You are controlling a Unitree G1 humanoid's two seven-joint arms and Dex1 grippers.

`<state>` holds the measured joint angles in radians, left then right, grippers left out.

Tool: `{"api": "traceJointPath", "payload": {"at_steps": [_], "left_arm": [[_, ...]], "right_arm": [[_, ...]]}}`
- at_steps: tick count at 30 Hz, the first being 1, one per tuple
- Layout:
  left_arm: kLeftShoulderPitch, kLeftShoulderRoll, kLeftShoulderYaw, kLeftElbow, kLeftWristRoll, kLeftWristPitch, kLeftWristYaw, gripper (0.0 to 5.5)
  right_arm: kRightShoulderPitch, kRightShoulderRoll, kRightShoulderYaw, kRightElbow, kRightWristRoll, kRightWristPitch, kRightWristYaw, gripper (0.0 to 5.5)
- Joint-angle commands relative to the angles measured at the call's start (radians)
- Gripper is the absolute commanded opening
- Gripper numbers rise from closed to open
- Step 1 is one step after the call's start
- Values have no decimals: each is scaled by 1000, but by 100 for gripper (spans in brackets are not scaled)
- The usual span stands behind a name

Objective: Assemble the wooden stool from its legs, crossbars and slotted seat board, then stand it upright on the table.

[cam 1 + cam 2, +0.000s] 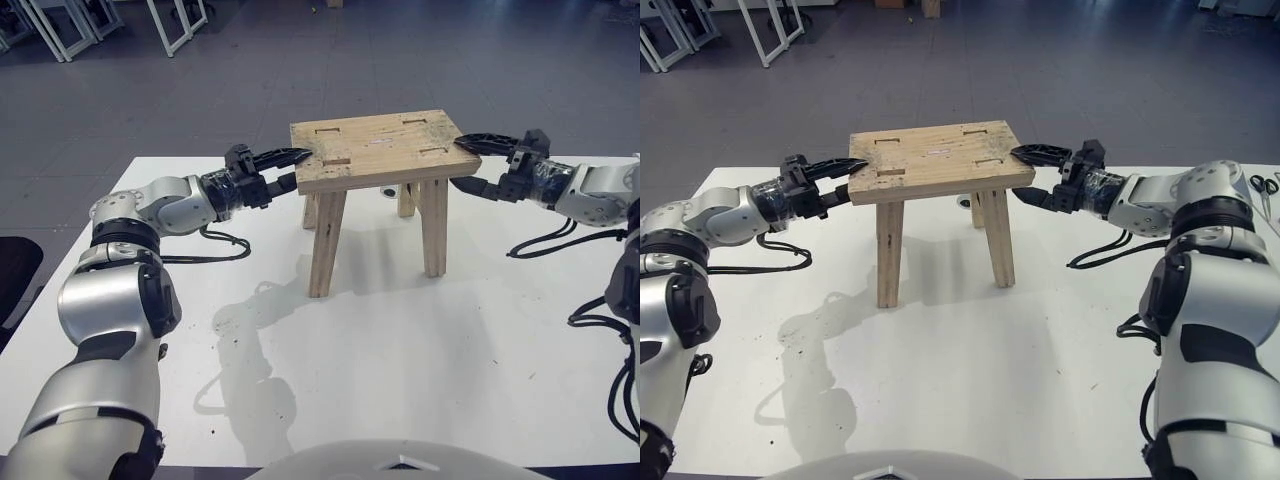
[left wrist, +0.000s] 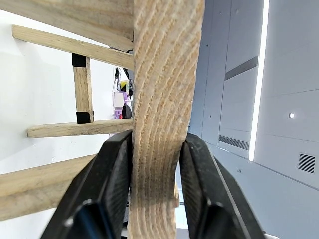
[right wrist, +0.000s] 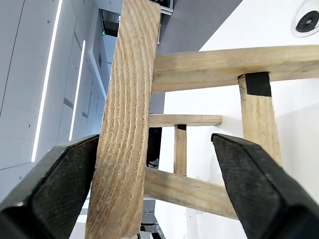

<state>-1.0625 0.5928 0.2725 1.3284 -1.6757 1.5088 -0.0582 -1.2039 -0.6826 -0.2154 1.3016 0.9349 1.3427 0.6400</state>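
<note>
- The left gripper (image 1: 296, 169) is clamping the left end of the seat board (image 1: 378, 148). In the left wrist view its two black fingers (image 2: 115, 181) are pressing against opposite faces of the board, with no gap showing on either side.
- The right gripper (image 1: 474, 166) is straddling the board's right end with its jaws spread. One finger (image 3: 57, 184) is lying right along the top face, though I cannot tell whether it is touching. The other finger (image 3: 251, 186) is hanging well apart from the underside.
- The stool (image 1: 938, 185) is standing upright on the white table (image 1: 400, 360), at the middle of its far part, directly between the two grippers. Its seat is facing up and the feet that show are resting on the tabletop.
- The stool is showing as pale, unfinished wood with plain grain, and the curved growth rings are standing out on the board's end in both wrist views.
- The seat board is lying flat and rectangular across the top, with four small rectangular slots (image 1: 337, 160) sitting near its corners.
- The legs (image 1: 325, 245) are running down from under the board and splaying slightly outward toward the table.
- Thin crossbars (image 3: 259, 124) are bridging pairs of legs beneath the seat, with dark patches showing at their joints. Another one (image 2: 83, 89) is showing in the left wrist view.
</note>
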Motion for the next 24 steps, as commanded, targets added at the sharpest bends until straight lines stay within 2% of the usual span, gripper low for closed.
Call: {"api": "traceJointPath", "payload": {"at_steps": [1,2,3,4,5,8,10,12,15,18,21,24], "left_arm": [[54,0,27,37,192,-31,59,130],[54,1,46,27,210,-42,58,130],[59,-5,65,8,224,-47,46,166],[62,-10,81,-9,241,-48,35,175],[61,-17,99,-24,252,-47,21,207],[54,-37,165,-50,280,-74,-11,256],[49,-42,211,-44,296,-80,-25,288],[52,-37,253,-49,318,-84,-36,292],[64,-32,334,-76,328,-147,-47,292],[77,-52,397,-119,335,-191,-57,292],[85,-80,436,-172,342,-184,-67,292],[104,-114,448,-255,353,-167,-74,292]], "right_arm": [[40,-27,-62,-35,-78,-22,-84,400],[43,-21,-83,-43,-86,-40,-95,400],[44,-14,-110,-44,-88,-56,-111,404],[45,-8,-135,-47,-91,-67,-119,404],[45,-5,-165,-47,-86,-78,-132,425],[38,3,-258,-47,-76,-162,-204,480],[16,19,-280,-85,-98,-231,-225,504],[-8,54,-222,-184,-164,-328,-177,504],[-38,147,-37,-374,-340,-636,-24,504],[-76,227,63,-427,-476,-904,20,504],[-146,302,75,-397,-541,-1126,9,504],[-164,348,67,-332,-568,-1214,19,504]]}}
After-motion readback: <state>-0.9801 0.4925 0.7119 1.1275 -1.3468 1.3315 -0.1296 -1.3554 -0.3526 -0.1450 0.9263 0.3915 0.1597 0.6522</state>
